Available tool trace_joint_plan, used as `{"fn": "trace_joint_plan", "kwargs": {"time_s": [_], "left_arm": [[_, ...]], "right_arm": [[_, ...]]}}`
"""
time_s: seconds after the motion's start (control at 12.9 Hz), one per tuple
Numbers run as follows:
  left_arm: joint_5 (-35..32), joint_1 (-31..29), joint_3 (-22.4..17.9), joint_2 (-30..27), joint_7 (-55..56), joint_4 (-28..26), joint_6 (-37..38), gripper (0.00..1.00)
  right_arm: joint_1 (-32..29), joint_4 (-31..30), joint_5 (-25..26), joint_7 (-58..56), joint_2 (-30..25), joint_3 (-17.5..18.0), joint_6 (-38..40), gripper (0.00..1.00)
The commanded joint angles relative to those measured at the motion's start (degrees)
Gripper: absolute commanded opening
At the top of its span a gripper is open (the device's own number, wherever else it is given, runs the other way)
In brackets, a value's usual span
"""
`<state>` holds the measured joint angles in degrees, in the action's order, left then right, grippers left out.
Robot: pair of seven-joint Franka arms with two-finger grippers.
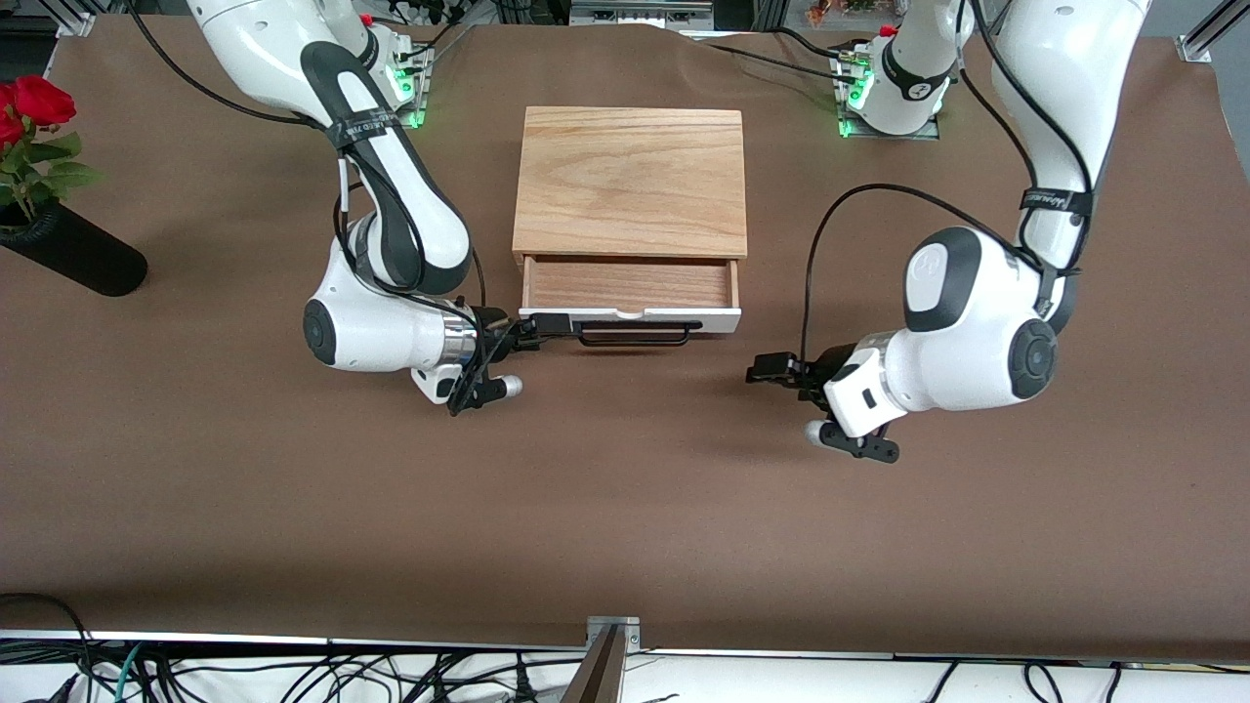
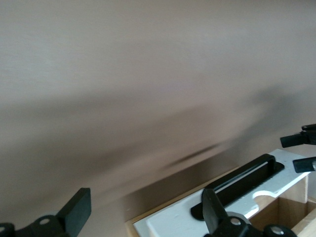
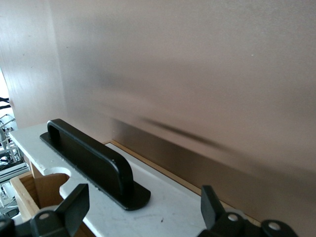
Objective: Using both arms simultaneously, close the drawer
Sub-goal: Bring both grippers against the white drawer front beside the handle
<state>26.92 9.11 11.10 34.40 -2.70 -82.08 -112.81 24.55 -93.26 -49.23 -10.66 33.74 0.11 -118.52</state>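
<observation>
The drawer [image 1: 630, 293] sticks out of the wooden box [image 1: 630, 186], with the right gripper [image 1: 539, 329] wide open and holding nothing at its white front, and the left gripper [image 1: 771, 371] wide open and holding nothing near the other corner.

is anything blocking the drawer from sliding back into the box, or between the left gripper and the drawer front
Nothing visible. The drawer shows only bare wood inside, so nothing blocks its way into the oak casing. Only bare table lies between the left gripper and the white front panel; the right gripper is already at the panel's end.
</observation>
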Motion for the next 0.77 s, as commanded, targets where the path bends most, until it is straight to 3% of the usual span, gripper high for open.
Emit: {"fn": "trace_joint_plan", "kwargs": {"time_s": [0.0,0.7], "left_arm": [[1.3,3.2,-0.1,0.8,-0.5,1.3,-0.2,1.0],[0.5,5.5,-0.2,2.5,0.2,-2.6,0.2,1.0]], "right_arm": [[-0.4,-2.0,-1.1,0.3,-1.3,0.0,0.7,1.0],[-0.5,-3.9,-1.1,-0.1,-2.0,-0.5,4.1,1.0]]}}
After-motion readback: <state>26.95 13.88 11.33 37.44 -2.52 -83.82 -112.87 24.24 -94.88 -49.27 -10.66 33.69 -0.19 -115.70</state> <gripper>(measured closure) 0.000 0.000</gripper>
